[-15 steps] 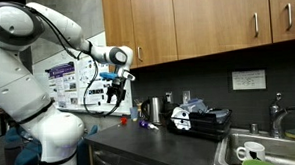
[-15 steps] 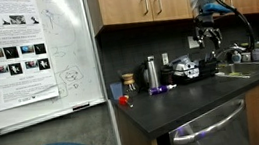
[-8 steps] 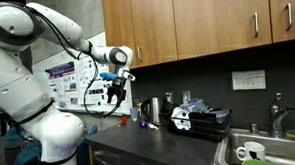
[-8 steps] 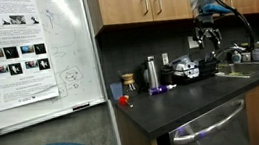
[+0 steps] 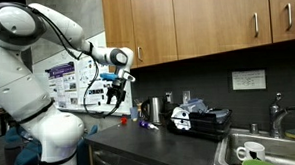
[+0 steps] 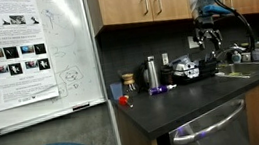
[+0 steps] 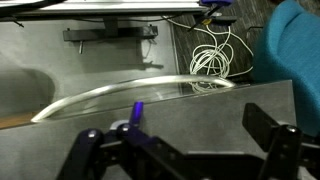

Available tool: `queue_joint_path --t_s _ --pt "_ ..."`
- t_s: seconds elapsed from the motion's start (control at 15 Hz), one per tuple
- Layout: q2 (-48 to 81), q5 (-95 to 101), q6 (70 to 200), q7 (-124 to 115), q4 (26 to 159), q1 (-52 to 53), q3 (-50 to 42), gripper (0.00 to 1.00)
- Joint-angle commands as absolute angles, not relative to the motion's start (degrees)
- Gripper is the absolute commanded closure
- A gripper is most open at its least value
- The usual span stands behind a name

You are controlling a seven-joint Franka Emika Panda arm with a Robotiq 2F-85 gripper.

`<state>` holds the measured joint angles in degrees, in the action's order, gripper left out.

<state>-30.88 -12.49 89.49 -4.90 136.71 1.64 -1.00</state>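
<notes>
My gripper hangs open and empty in the air, well above the dark countertop, near its end by the whiteboard. It also shows in an exterior view, high over the counter. In the wrist view the two black fingers stand wide apart with only bare grey counter between them. The counter's edge and the floor lie beyond. Nothing touches the fingers.
A steel thermos, a red object, a blue item and a black rack stand at the back. A sink with a mug lies further along. Wooden cabinets hang overhead. A teal chair and white cable are on the floor.
</notes>
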Motion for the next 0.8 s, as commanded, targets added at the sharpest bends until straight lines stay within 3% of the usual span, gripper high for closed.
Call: queue_joint_path --t_s 0.0,0.73 --pt "-28.59 -13.87 88.46 -5.91 134.25 1.06 0.11 0.0" --pt "-21.66 -16.03 89.66 -10.86 127.78 1.18 2.76 0.0"
